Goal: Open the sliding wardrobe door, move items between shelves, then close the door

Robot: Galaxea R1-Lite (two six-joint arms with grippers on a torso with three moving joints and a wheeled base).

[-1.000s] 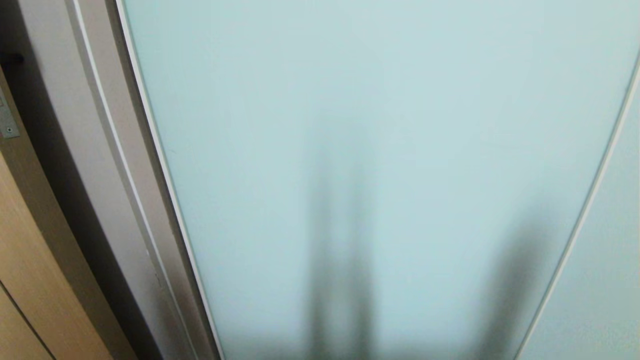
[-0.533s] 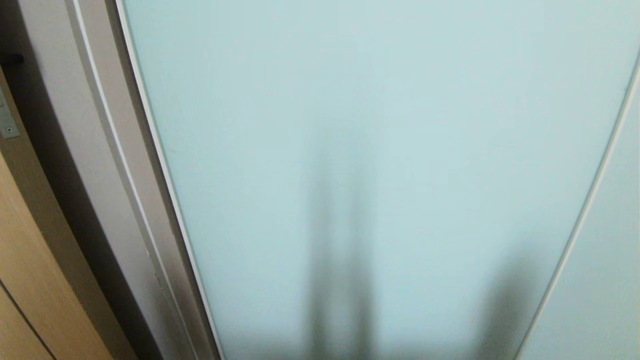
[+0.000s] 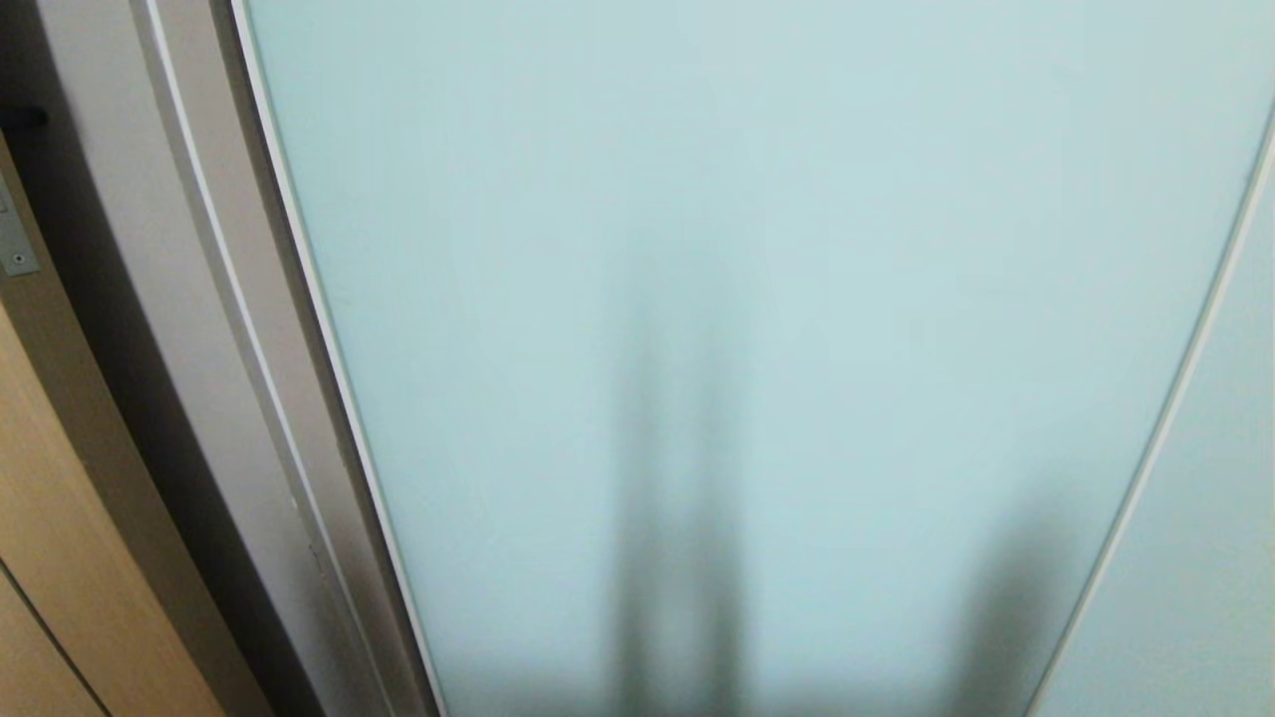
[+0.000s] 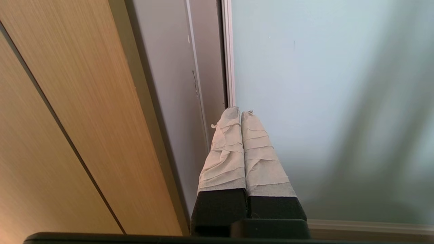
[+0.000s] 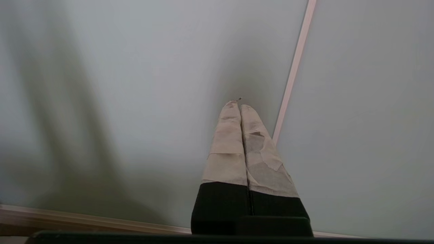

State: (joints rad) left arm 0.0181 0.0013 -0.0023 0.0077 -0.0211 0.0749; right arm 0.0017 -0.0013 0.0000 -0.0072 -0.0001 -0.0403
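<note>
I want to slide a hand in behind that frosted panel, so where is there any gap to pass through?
None shows. The sliding wardrobe door is shut against the grey side frame at its left edge, and meets a second frosted panel on the right. Tightest by the left gripper, shut at that left edge; the right gripper, shut, faces bare glass.

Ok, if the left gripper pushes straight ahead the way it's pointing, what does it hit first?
Probably the frosted pale blue-green glass sliding door, right at its thin silver-white frame edge. The shut left gripper points there, though the gap is hard to judge.
</note>
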